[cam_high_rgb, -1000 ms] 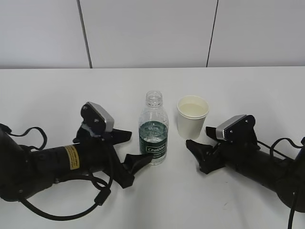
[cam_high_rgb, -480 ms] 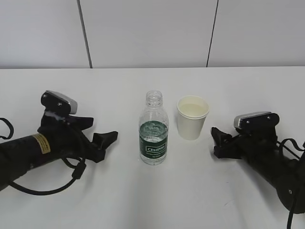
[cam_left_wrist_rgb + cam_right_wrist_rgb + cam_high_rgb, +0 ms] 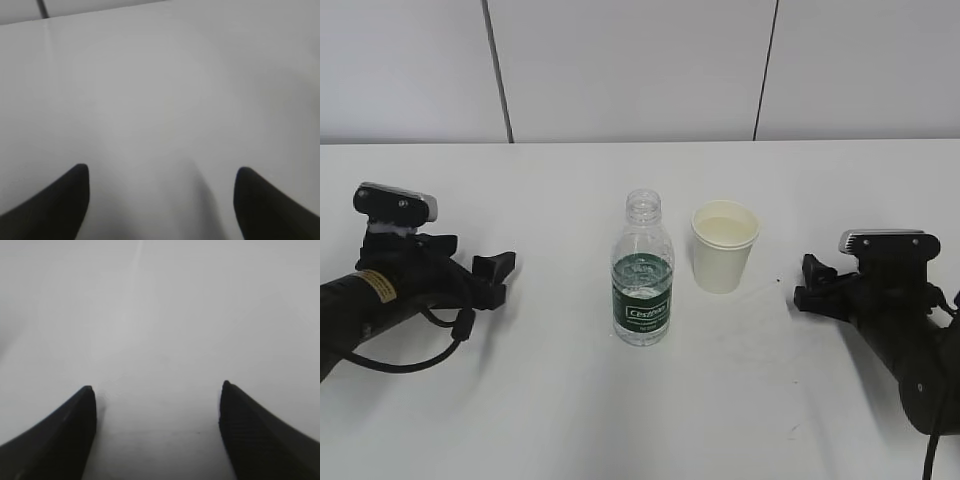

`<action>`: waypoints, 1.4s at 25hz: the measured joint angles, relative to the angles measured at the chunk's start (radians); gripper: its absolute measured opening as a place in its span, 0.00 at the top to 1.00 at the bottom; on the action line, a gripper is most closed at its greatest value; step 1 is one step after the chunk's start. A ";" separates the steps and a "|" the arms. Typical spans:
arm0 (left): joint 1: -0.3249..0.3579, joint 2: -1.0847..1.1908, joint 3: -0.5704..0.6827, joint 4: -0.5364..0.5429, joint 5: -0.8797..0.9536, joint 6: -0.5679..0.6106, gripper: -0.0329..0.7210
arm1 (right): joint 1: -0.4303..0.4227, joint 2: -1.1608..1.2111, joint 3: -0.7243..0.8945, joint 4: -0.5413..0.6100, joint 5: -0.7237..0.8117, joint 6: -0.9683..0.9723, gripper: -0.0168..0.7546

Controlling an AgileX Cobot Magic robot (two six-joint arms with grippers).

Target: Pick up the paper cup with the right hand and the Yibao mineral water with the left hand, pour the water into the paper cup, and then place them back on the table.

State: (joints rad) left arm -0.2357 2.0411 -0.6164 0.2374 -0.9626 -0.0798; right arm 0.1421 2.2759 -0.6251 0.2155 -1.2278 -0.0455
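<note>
The Yibao mineral water (image 3: 642,282), a clear capless bottle with a dark green label, stands upright in the middle of the white table (image 3: 620,420). The white paper cup (image 3: 723,245) stands upright just right of it, apart from it. My left hand (image 3: 496,278), on the arm with the yellow label, is open and empty well left of the bottle. My right hand (image 3: 806,283) is open and empty right of the cup. In the left wrist view the open gripper (image 3: 162,172) frames only bare table. The right wrist view shows the same for its gripper (image 3: 156,390).
A pale panelled wall (image 3: 640,70) rises behind the table's far edge. Black cables (image 3: 430,350) trail from the left arm over the table at the left.
Both arms have drawn back outward from the bottle and cup, left arm leftward, right arm rightward. Bottle and cup have not moved.
</note>
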 joint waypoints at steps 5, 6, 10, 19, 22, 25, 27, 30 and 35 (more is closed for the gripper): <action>0.007 -0.008 -0.042 -0.028 0.151 0.000 0.24 | 0.000 -0.048 0.000 0.045 0.058 -0.003 0.21; 0.007 -0.013 -0.059 -0.028 0.195 0.000 0.24 | -0.002 -0.069 0.000 0.049 0.069 -0.006 0.21; 0.007 -0.065 -0.120 -0.030 0.382 0.001 0.24 | -0.028 -0.173 -0.005 0.055 0.211 -0.010 0.21; 0.007 -0.197 -0.336 -0.079 1.005 0.001 0.25 | -0.079 -0.401 -0.073 0.062 0.717 -0.026 0.21; 0.007 -0.205 -0.451 -0.081 1.268 0.001 0.25 | -0.079 -0.455 -0.137 0.062 0.935 -0.067 0.21; 0.007 -0.205 -0.557 -0.081 1.480 0.001 0.25 | -0.081 -0.480 -0.228 0.062 1.185 -0.100 0.21; 0.007 -0.205 -0.621 -0.081 1.596 0.001 0.25 | -0.083 -0.486 -0.305 0.062 1.358 -0.109 0.21; 0.007 -0.205 -0.682 -0.082 1.744 0.000 0.25 | -0.085 -0.486 -0.427 0.056 1.617 -0.113 0.21; 0.007 -0.205 -0.725 -0.130 1.900 0.000 0.25 | -0.087 -0.486 -0.595 -0.033 1.959 -0.114 0.21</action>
State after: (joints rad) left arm -0.2286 1.8360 -1.3410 0.1071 0.9372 -0.0795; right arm 0.0551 1.7896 -1.2196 0.1830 0.7310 -0.1594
